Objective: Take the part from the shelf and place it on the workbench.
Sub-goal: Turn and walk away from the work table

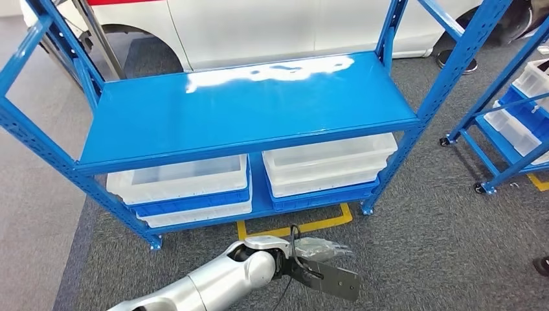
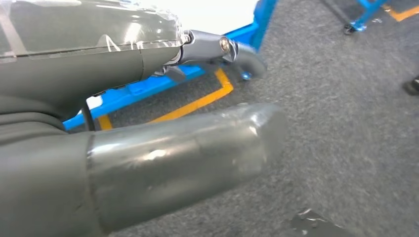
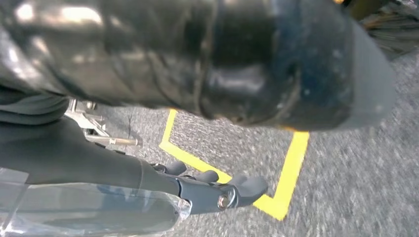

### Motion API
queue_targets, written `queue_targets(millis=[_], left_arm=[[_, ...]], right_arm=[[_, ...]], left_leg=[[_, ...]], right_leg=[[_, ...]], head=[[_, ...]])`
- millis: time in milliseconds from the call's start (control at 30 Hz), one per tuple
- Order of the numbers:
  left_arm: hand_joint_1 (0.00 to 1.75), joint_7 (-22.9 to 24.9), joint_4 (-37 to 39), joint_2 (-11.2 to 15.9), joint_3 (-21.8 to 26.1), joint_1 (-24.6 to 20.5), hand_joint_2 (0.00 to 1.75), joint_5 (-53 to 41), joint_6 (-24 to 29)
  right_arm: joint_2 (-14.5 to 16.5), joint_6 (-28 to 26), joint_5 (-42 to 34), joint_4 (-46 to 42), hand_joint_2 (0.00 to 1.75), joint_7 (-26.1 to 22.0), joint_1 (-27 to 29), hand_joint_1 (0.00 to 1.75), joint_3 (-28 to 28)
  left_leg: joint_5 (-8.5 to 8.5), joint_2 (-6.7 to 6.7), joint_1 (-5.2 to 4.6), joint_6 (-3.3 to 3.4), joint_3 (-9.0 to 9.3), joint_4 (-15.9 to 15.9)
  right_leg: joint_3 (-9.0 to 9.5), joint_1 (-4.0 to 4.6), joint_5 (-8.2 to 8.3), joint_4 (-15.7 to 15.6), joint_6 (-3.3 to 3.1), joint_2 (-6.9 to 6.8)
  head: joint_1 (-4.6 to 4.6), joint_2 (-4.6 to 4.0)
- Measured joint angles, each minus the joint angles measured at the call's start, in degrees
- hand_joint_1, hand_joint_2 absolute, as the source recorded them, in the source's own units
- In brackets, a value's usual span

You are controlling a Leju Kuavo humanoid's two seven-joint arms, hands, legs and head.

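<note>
Glossy blue steel shelf (image 1: 246,110), translucent plastic bins (image 1: 181,178) beneath, left hand (image 1: 320,259) open, right hand (image 3: 217,192) empty, fingers curled

no readable text, labels or numbers

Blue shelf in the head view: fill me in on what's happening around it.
The robot faces a blue shelf whose upper deck shows no part on it; translucent bins sit on the lower level. Its left hand hangs low over the grey carpet, fingers extended and holding nothing. The right hand also hangs over yellow floor tape; it holds nothing. This fits either approaching for the part or having finished.
</note>
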Motion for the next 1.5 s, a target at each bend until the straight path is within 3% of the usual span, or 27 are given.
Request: queue_targets(millis=[33,100,133,167,233,267,300,367,400,433,500,600,667,733,800,833,900,933,967,1067,1133,1233,1267,1300,1333,1433,1500], left_arm=[[0.0,0.68,-0.13,-0.08,-0.19,-0.22,0.0,1.4,0.01],[0.0,2.36,-0.27,-0.24,-0.32,-0.52,0.0,4.8,0.11],[0.0,2.9,-0.29,-0.32,-0.32,-0.53,0.0,6.02,0.21],[0.0,3.15,-0.29,-0.33,-0.36,-0.43,0.0,6.66,0.36],[0.0,2.88,-0.28,-0.25,-0.88,-0.29,0.0,6.98,0.91],[0.0,2.5,-0.29,-0.16,-1.59,-0.38,0.0,6.91,1.3],[0.0,2.13,-0.33,-0.07,-2.56,-0.63,0.0,6.87,1.64],[0.0,1.73,-0.41,0.06,-4.6,-1.28,0.0,7.12,1.96],[0.0,1.72,-0.44,0.15,-5.35,-1.52,0.44,7.35,1.98],[0.0,1.71,-0.47,0.24,-5.9,-1.66,0.87,7.49,1.99],[0.0,1.44,-0.55,0.49,-6.73,-1.84,1.75,7.17,2.27],[0.0,0.7,-0.61,1.1,-7.44,-1.51,1.75,6.37,3.71],[0.0,0.82,-0.59,1.97,-6.97,-0.3,0.87,6.7,4.72],[0.0,1.21,-0.39,2.99,-6.05,1.65,0.0,7.31,5.55],[0.0,1.69,0.1,3.88,-4.73,3.88,0.0,7.97,6.24],[0.0,1.89,0.43,4.28,-3.95,4.84,0.0,8.28,6.58],[0.0,2.27,1.18,4.95,-2.09,6.58,0.0,8.92,7.27],[0.0,2.48,1.62,5.29,-0.88,7.53,0.0,9.27,7.68],[0.0,2.77,2.04,5.63,0.44,8.6,0.0,9.67,8.08],[0.0,3.65,3.03,6.79,4.71,12.17,0.0,10.95,9.41],[0.0,4.19,3.41,7.52,7.86,14.26,0.0,11.8,10.34],[0.0,5.03,3.67,8.53,13.01,16.74,0.0,13.13,11.71],[0.0,5.31,3.69,8.89,14.63,17.48,0.0,13.55,12.15],[0.0,5.58,3.68,9.24,16.17,18.12,0.0,13.97,12.57],[0.0,5.83,3.61,9.57,17.64,18.63,0.0,14.37,12.99],[0.0,6.56,3.17,10.53,22.24,19.94,0.0,15.64,14.33],[0.0,7.11,3.05,11.37,25.46,21.25,0.0,16.5,15.22]], right_arm=[[-0.07,-0.13,-0.06,-0.03,0.0,0.18,-0.2,0.0,-0.07],[-0.14,-0.43,-0.21,-0.07,0.87,0.64,-0.52,0.0,-0.26],[-0.17,-0.56,-0.26,-0.08,1.31,0.77,-0.63,0.0,-0.35],[-0.2,-0.67,-0.28,-0.09,1.75,0.93,-0.62,0.0,-0.41],[-0.32,-0.74,-0.21,-0.08,1.75,1.41,-0.57,0.0,-0.5],[-0.43,-0.65,-0.14,-0.08,1.75,1.76,-0.47,0.0,-0.6],[-0.56,-0.46,-0.09,-0.07,1.75,2.09,-0.34,0.0,-0.72],[-0.78,-0.03,-0.08,-0.05,1.75,2.53,-0.01,0.0,-0.91],[-0.84,0.11,-0.09,0.02,1.75,2.67,0.14,0.0,-0.98],[-0.87,0.17,-0.1,0.09,1.75,2.72,0.16,0.0,-1.08],[-0.89,0.23,-0.14,0.2,1.75,3.06,0.1,0.0,-1.37],[-0.75,0.19,-0.92,0.02,1.75,3.93,0.25,0.0,-1.61],[-0.61,0.02,-2.1,-0.4,1.75,4.08,0.43,0.0,-1.61],[-0.6,-0.21,-3.41,-1.12,0.87,4.04,0.41,0.0,-1.6],[-0.55,-0.51,-4.62,-2.07,0.0,3.91,0.32,0.0,-1.51],[-0.5,-0.67,-5.16,-2.59,0.0,3.85,0.26,0.0,-1.45],[-0.32,-0.95,-6.27,-3.74,0.0,3.72,0.08,0.0,-1.24],[-0.19,-1.04,-6.87,-4.34,0.0,3.62,-0.05,0.0,-1.06],[-0.05,-1.14,-7.57,-4.91,0.0,3.51,-0.15,0.0,-0.83],[0.2,-1.6,-9.77,-6.05,0.0,3.22,-0.1,0.0,0.03],[0.32,-1.97,-11.24,-6.38,0.0,2.98,0.3,0.0,0.62],[0.49,-2.33,-13.5,-6.41,0.0,2.65,1.7,0.0,1.56],[0.54,-2.5,-14.24,-6.35,0.0,2.58,2.4,0.0,1.86],[0.58,-2.69,-14.95,-6.23,0.0,2.54,3.19,0.0,2.15],[0.64,-2.86,-15.62,-6.03,0.0,2.48,3.96,0.0,2.43],[0.8,-3.27,-17.74,-5.33,0.0,2.2,6.09,0.0,3.26],[1.02,-3.61,-19.22,-5.06,0.0,1.92,7.12,0.0,3.89]], left_leg=[[-0.19,-0.01,0.01,0.04,1.09,-0.89],[-0.39,-0.03,0.2,0.02,3.22,-2.97],[-0.61,-0.01,0.45,0.01,4.27,-3.99],[-0.96,0.0,0.59,-0.05,5.03,-4.53],[-2.02,-0.12,0.81,-0.3,5.95,-4.69],[-2.68,-0.3,0.93,-0.59,6.37,-4.46],[-3.44,-0.52,1.1,-0.94,6.87,-4.09],[-5.22,-0.84,1.47,-1.78,7.82,-2.95],[-6.09,-0.91,1.49,-2.23,8.03,-2.17],[-6.73,-0.92,1.43,-2.62,7.9,-1.48],[-7.28,-0.9,1.23,-3.11,7.34,-0.59],[-8.34,-0.62,1.29,-3.82,6.87,0.54],[-10.75,-0.12,1.65,-4.76,4.71,5.31],[-13.24,0.19,2.18,-5.47,0.6,12.61],[-12.69,0.35,2.56,-5.73,-1.73,15.36],[-10.85,0.4,2.66,-5.69,-1.34,13.62],[-6.41,0.56,2.66,-5.25,1.65,6.38],[-5.19,0.65,2.51,-4.95,3.16,3.04],[-4.82,0.71,2.35,-4.67,4.19,0.91],[-5.04,0.5,2.28,-4.04,5.22,-1.06],[-4.54,0.39,2.55,-3.48,6.01,-2.34],[-4.5,0.43,2.35,-2.8,6.45,-2.84],[-4.62,0.39,2.22,-2.69,6.45,-2.75],[-4.76,0.3,2.13,-2.67,6.46,-2.6],[-4.94,0.17,2.09,-2.73,6.47,-2.36],[-5.9,-0.15,1.97,-3.4,6.38,-1.08],[-6.38,-0.12,1.79,-3.96,6.26,-0.55]], right_leg=[[0.97,-0.18,-0.2,-0.96,0.32,-0.01],[1.96,-0.32,-1.02,-1.12,0.77,0.0],[0.96,-0.37,-1.89,0.93,0.93,0.07],[-1.3,-0.5,-2.89,4.46,1.14,0.12],[-7.54,-0.77,-4.0,12.31,1.83,0.18],[-10.01,-0.93,-3.17,14.28,2.19,0.18],[-11.47,-1.1,-1.08,14.06,2.51,0.17],[-11.76,-1.41,5.13,8.79,3.04,0.17],[-11.5,-1.4,7.45,6.19,3.11,0.21],[-11.25,-1.36,8.44,4.32,2.8,0.26],[-11.44,-1.14,8.02,3.58,1.82,0.37],[-10.99,-1.29,7.44,3.16,0.68,0.15],[-10.32,-1.43,7.12,2.91,0.04,-0.06],[-10.0,-1.45,6.84,2.88,-0.32,-0.15],[-9.68,-1.46,6.57,2.88,-0.38,-0.22],[-9.42,-1.46,6.41,2.88,-0.35,-0.26],[-8.84,-1.44,6.09,2.82,-0.2,-0.34],[-8.64,-1.39,5.98,2.76,-0.02,-0.35],[-8.56,-1.34,5.93,2.66,0.23,-0.37],[-8.2,-1.3,5.95,2.04,1.22,-0.63],[-8.43,-1.23,4.8,3.22,1.53,-0.58],[-12.98,-1.09,-0.01,12.4,1.41,-0.24],[-14.5,-1.05,-0.85,15.21,1.42,-0.17],[-15.2,-1.04,-0.61,16.31,1.44,-0.12],[-14.79,-1.05,0.7,15.18,1.42,-0.09],[-10.31,-0.95,5.48,5.64,1.06,0.01],[-9.15,-0.72,5.91,3.18,0.67,0.15]], head=[[-0.1,0.0],[-0.1,0.0],[-0.1,0.0],[-0.09,0.0],[-0.09,0.0],[-0.09,0.0],[-0.08,0.0],[-0.07,0.0],[-0.03,0.0],[-0.02,0.0],[0.0,0.0],[-0.03,0.0],[-0.08,0.0],[-0.11,0.0],[-0.11,0.0],[-0.12,0.0],[-0.11,0.0],[-0.11,0.0],[-0.11,0.0],[-0.1,0.0],[-0.07,0.0],[-0.04,0.0],[-0.05,0.0],[-0.05,0.0],[-0.05,0.0],[-0.05,0.0],[-0.07,0.0]])
